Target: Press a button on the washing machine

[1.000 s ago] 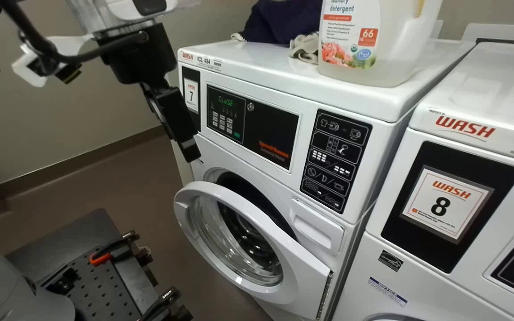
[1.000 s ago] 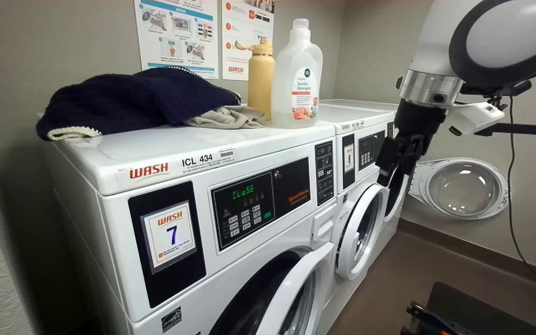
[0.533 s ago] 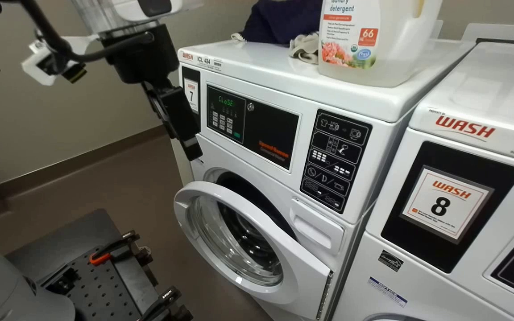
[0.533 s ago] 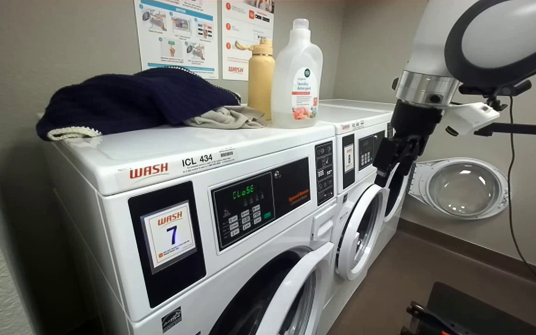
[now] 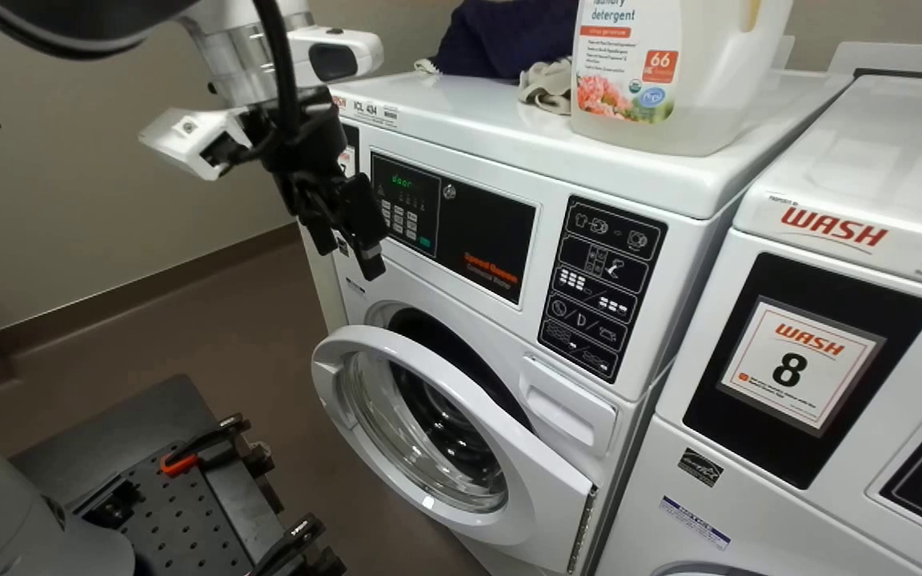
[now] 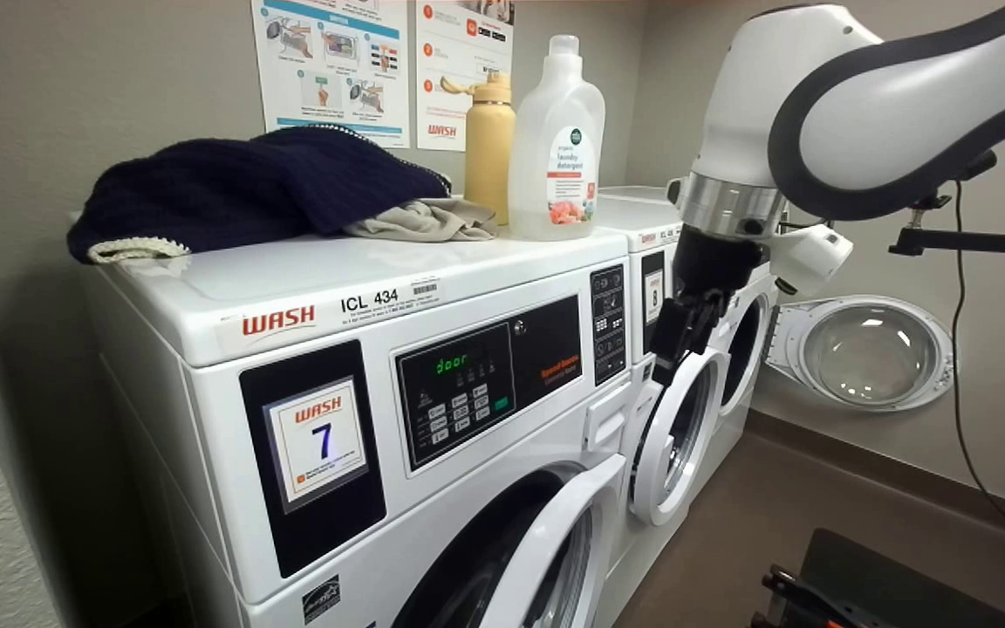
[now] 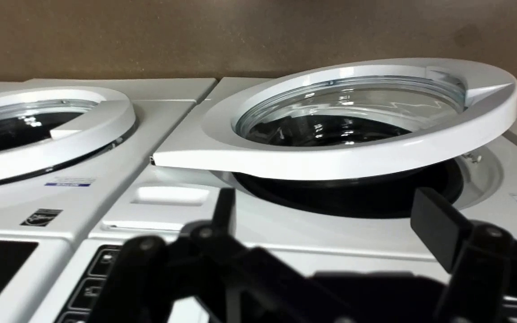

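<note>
The black two-fingered hand [image 7: 326, 202], spread wide and pointed downward, is held in front of and apart from the white porthole-doored washing machine [image 5: 501, 336], whose small dark upper-front keypad [image 6: 457, 394] must probably be approached by moving inward.

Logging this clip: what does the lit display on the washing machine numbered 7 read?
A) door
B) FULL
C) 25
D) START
A: the display on the washing machine bearing the number 7 label spells "door" in green, readable in both exterior views.
</note>
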Robot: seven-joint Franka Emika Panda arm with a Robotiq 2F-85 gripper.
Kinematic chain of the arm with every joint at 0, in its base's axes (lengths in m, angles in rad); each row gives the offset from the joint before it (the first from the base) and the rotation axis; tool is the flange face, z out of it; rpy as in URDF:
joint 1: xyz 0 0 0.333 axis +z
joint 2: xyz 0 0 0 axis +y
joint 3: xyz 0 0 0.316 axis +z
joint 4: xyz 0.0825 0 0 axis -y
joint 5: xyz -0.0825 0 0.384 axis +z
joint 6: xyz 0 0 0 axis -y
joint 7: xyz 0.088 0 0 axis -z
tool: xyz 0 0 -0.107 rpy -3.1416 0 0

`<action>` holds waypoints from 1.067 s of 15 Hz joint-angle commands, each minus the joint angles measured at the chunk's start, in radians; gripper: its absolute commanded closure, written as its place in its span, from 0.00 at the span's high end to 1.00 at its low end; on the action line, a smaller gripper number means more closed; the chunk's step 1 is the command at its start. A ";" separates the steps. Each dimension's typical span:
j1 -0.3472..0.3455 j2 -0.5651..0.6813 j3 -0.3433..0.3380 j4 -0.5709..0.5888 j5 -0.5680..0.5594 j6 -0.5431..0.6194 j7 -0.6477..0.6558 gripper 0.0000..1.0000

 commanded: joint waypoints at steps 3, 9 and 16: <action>0.079 0.129 0.109 0.025 -0.050 0.062 -0.020 0.71; 0.157 0.197 0.176 0.032 -0.098 0.093 -0.054 0.25; 0.206 0.302 0.186 0.075 -0.228 0.069 -0.257 0.00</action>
